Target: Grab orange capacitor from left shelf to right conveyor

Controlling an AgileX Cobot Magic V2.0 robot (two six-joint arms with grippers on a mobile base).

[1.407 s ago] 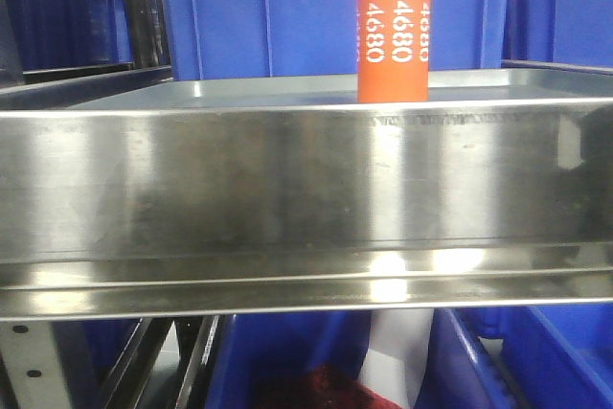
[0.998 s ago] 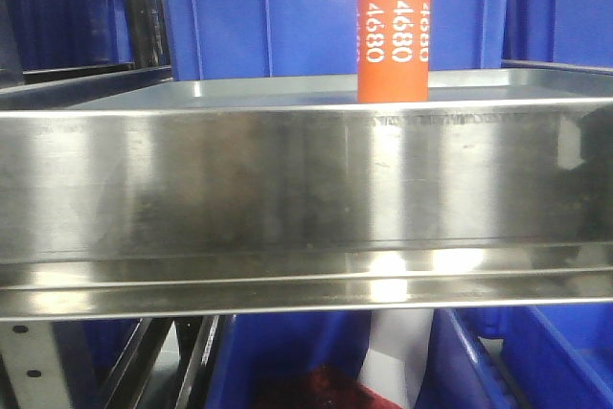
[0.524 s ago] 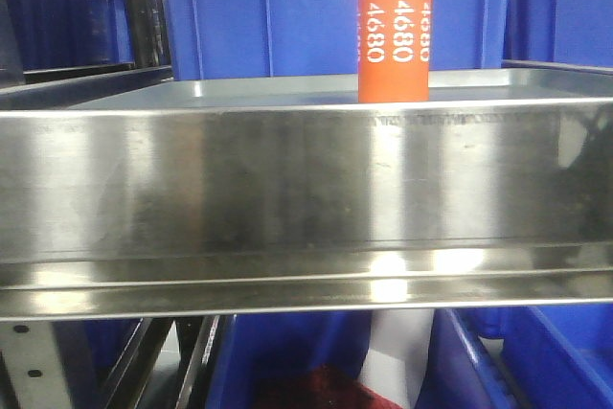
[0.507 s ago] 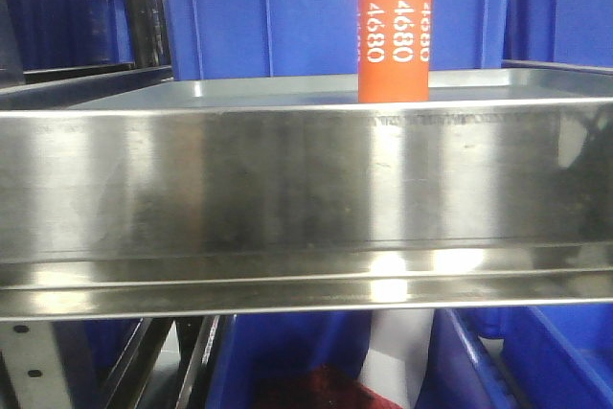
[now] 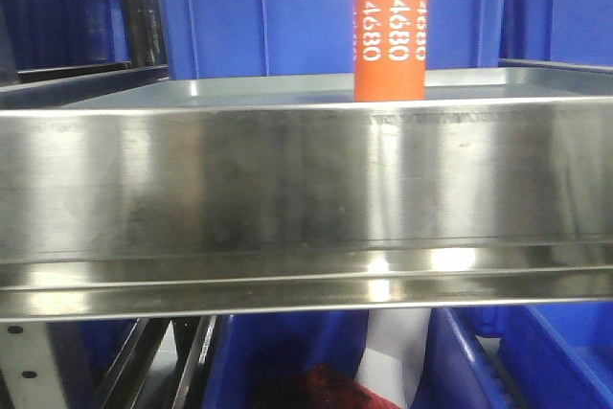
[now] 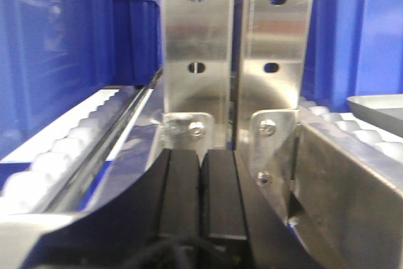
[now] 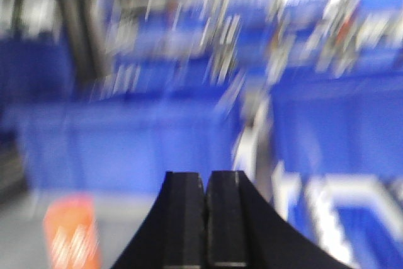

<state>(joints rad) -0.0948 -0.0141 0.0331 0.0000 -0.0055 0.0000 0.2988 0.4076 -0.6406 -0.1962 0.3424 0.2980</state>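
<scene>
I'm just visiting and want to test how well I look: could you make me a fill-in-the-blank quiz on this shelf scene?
1. The orange capacitor stands ____ on the left shelf.
2. The white digits printed down its side read ____.
3. The bins behind it are ____ in colour.
4. In the wrist views, the left gripper and the right gripper each have their jaws ____.

Missing words: upright; 4680; blue; shut.

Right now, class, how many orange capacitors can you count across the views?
1. The orange capacitor stands upright on the left shelf, behind its front lip, right of centre. The lip could hide others lying flat.
</scene>
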